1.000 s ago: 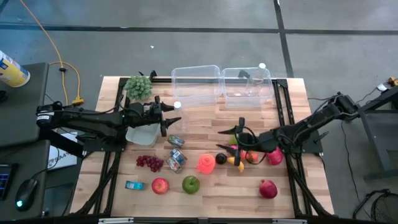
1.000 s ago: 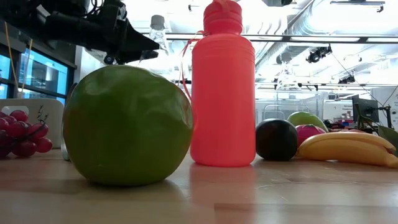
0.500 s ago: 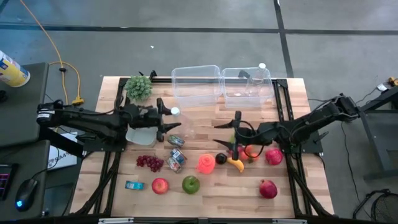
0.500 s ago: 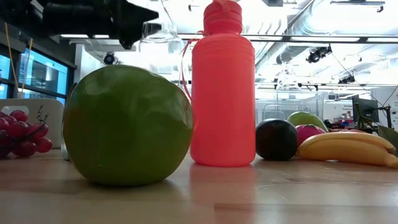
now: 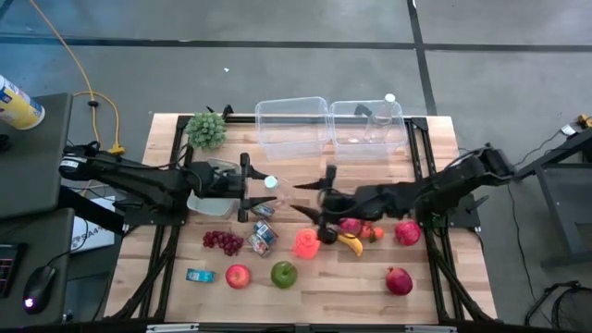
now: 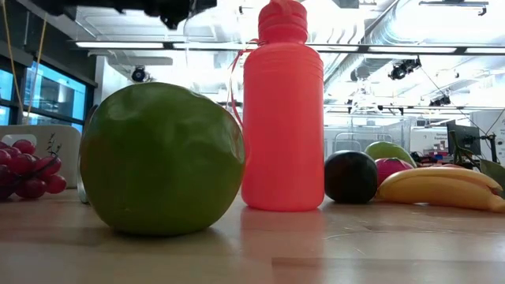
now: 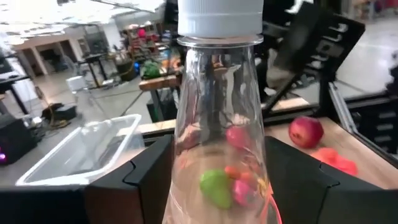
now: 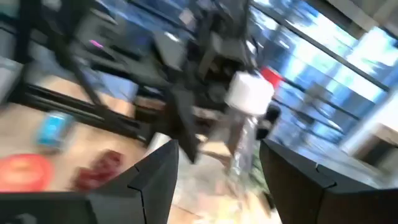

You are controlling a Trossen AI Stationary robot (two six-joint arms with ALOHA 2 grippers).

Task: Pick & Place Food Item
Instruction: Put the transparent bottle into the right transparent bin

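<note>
A clear plastic bottle (image 7: pixel 217 143) with a white cap (image 5: pixel 270 182) stands upright in the air over the table's middle left, and my left gripper (image 5: pixel 252 185) is shut on it. To its right, my right gripper (image 5: pixel 310 194) points level at the bottle, open, with nothing between its fingers (image 8: pixel 149 180). On the table below lie the food items: grapes (image 5: pixel 222 242), a red apple (image 5: pixel 238 276), a green apple (image 5: pixel 284 274), a dark plum (image 5: pixel 328 236) and a banana (image 5: pixel 351 243). My left gripper pinches the bottle's body below the neck (image 7: pixel 184 186) between its two fingers (image 7: pixel 140 183), one on each side. The fingers come level from the table's left and lie across the bottle. The bottle stands upright, cap up, lifted clear of the table.
Two clear bins (image 5: pixel 291 125) (image 5: pixel 370 129) stand at the far edge, beside a green leafy bunch (image 5: pixel 205 129). A white container (image 5: pixel 208 201) sits under the left arm. A pink bottle (image 5: pixel 307 242), cans (image 5: pixel 264 236), a red fruit (image 5: pixel 398 280) and an apple (image 5: pixel 408 233) crowd the near half.
My left gripper has carried the bottle up and toward the table's near edge, a little to the right, keeping its hold. My right gripper has gone toward the table's left, toward the bottle, rising and rolling about its own axis.
</note>
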